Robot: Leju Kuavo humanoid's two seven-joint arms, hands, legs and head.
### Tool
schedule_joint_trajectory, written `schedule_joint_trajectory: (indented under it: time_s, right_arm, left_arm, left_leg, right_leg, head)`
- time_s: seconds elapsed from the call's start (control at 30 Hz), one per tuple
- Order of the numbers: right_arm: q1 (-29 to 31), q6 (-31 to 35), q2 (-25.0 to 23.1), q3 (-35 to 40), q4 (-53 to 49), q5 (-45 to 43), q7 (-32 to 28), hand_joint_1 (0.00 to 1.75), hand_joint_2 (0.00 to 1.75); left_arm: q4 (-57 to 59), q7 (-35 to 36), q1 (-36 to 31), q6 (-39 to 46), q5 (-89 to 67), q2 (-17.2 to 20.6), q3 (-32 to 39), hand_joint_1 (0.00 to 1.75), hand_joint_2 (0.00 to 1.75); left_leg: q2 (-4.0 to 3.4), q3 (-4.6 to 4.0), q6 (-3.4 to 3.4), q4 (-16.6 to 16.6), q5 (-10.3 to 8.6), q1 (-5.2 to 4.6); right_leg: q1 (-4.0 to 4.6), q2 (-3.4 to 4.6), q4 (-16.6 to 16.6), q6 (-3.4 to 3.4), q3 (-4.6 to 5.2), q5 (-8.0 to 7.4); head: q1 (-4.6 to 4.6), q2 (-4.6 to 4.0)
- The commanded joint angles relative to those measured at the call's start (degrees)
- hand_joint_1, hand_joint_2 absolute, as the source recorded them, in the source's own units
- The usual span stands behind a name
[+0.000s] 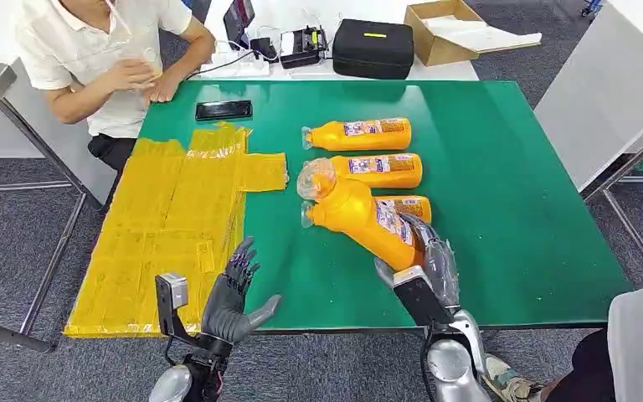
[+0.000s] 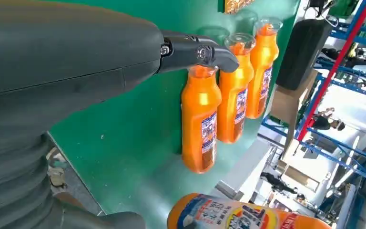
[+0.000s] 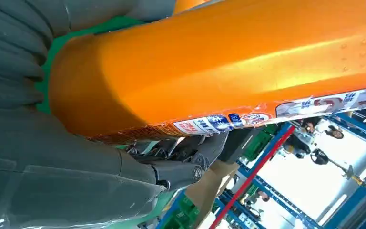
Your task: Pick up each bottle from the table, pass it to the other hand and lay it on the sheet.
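Gripping an orange bottle (image 1: 360, 222) in the right hand (image 1: 429, 266), left hand (image 1: 233, 300) spread empty.

Head view looks down over the green table (image 1: 486, 167); both wrist views sit close, sharing its orange bottles (image 2: 200, 124).

We look down on a green table (image 1: 502, 209) with metal legs, standing on grey carpet (image 1: 17, 243). Beyond its far edge runs a white surface (image 1: 444, 71) carrying a black case (image 1: 373, 48), an open cardboard box (image 1: 445, 32), a small black device (image 1: 303, 46) and a power strip with cables (image 1: 234, 60). A black phone (image 1: 223, 110) lies near the table's far left corner, where a seated person (image 1: 92, 59) leans in. A grey table (image 1: 594, 100) stands to the left. Blue and red shelving frames (image 2: 343, 52) rise under bright light.
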State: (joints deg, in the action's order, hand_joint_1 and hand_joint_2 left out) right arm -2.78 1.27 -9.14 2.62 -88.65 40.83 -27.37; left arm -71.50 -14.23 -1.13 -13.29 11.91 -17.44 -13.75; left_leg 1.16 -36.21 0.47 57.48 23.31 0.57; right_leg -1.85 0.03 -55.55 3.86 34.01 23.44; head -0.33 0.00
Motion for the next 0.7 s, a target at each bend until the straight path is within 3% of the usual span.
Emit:
schedule_joint_trajectory:
  time_s: [0.03,0.23,0.33,0.5,0.7]
  right_arm:
    - [0.88,-0.86,0.4,1.59,0.76,-0.23,-0.45,1.64,1.75]
    - [2.96,-2.78,-1.16,9.69,9.99,0.42,-0.37,1.75,1.75]
    - [4.38,-1.28,-1.8,13.21,14.14,0.75,-0.8,1.75,1.75]
    - [4.58,0.14,-2.24,15.89,14.2,1.82,-0.58,1.61,1.75]
    - [4.04,0.5,-1.28,17.6,14.56,2.07,0.0,1.59,1.75]
  left_arm:
    - [4.37,-0.48,-1.67,-1.18,1.45,-1.89,0.09,0.0,1.75]
    - [3.85,-3.76,-4.88,-4.37,4.98,-2.05,-3.79,0.0,1.75]
    - [4.96,-1.62,-5.66,-7.24,11.56,-1.99,-4.88,0.0,1.75]
    - [7.82,-2.71,-7.78,-5.58,11.23,-2.02,-6.06,0.0,1.75]
    - [10.48,-5.04,-11.0,-3.41,10.1,-2.56,-7.12,0.0,1.75]
  left_leg:
    - [-0.12,0.27,0.02,0.05,0.16,0.04]
    - [-0.16,0.29,-0.01,0.06,0.15,0.07]
    - [-0.1,0.12,-0.02,0.0,0.04,0.06]
    - [-0.12,0.23,0.0,0.02,0.1,0.11]
    - [0.01,0.17,0.01,0.03,0.07,0.09]
  right_leg:
    - [0.09,0.01,0.03,-0.22,-0.3,0.11]
    - [0.13,0.04,0.02,-0.28,-0.33,0.1]
    - [0.1,0.04,0.05,-0.15,-0.14,0.01]
    - [0.15,0.01,0.04,-0.21,-0.24,0.07]
    - [0.11,-0.09,0.04,-0.18,-0.23,0.07]
  head:
    - [0.0,0.0]
    - [0.0,0.0]
    - [0.0,0.0]
    - [-0.02,0.0]
    - [-0.02,0.0]
